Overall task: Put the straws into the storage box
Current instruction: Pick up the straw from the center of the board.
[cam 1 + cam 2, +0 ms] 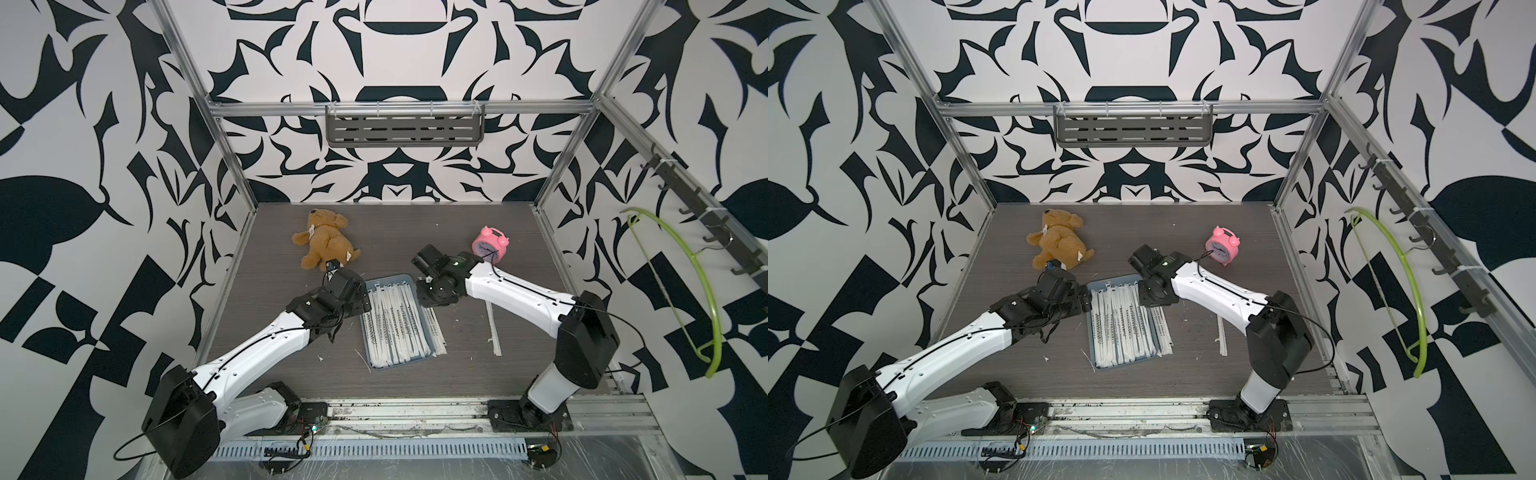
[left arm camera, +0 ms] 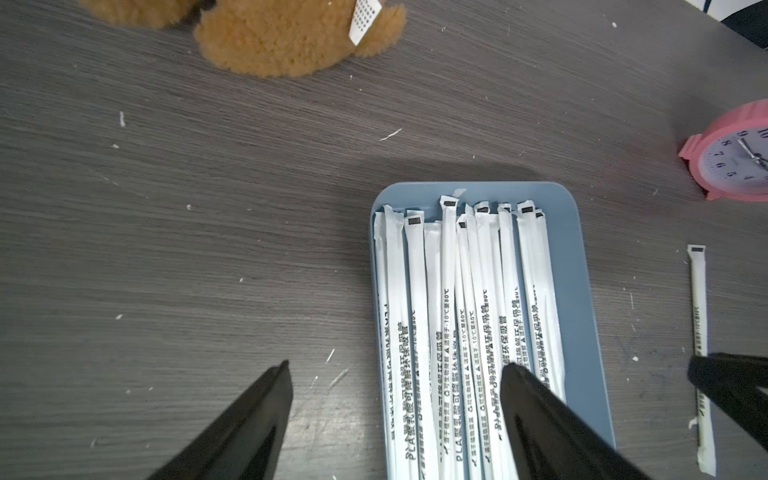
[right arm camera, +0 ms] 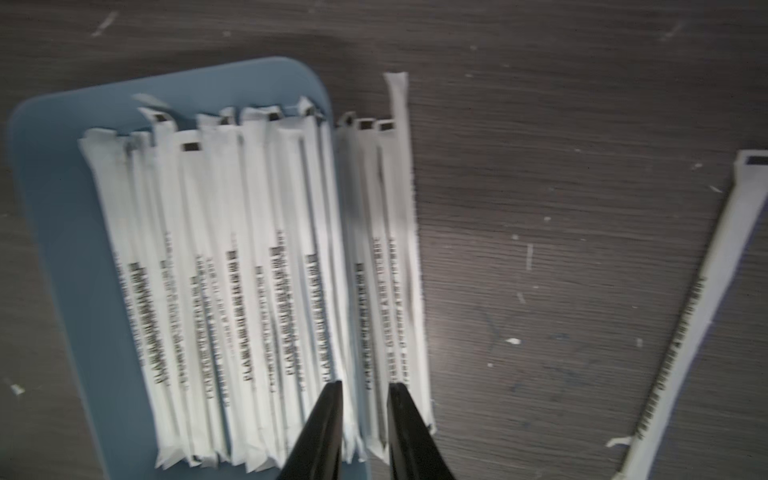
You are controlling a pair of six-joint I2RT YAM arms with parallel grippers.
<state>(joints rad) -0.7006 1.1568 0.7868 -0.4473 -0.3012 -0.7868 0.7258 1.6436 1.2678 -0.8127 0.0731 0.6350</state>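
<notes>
A blue-grey box is sitting at the centre of both top views on a dark table, with most straws lying lengthwise inside it. A few more are lying just beside its right rim, and one is lying alone further right. The left gripper is hovering over the box's left edge, spread wide and holding nothing. The right gripper is hovering over the straws at the right rim, jaws narrowly parted, nothing visibly pinched. A bear and a pink clock are sitting higher in the frame.

Left gripper spread wide, pointing down; right gripper parted only narrowly (both reach toward centre).
</notes>
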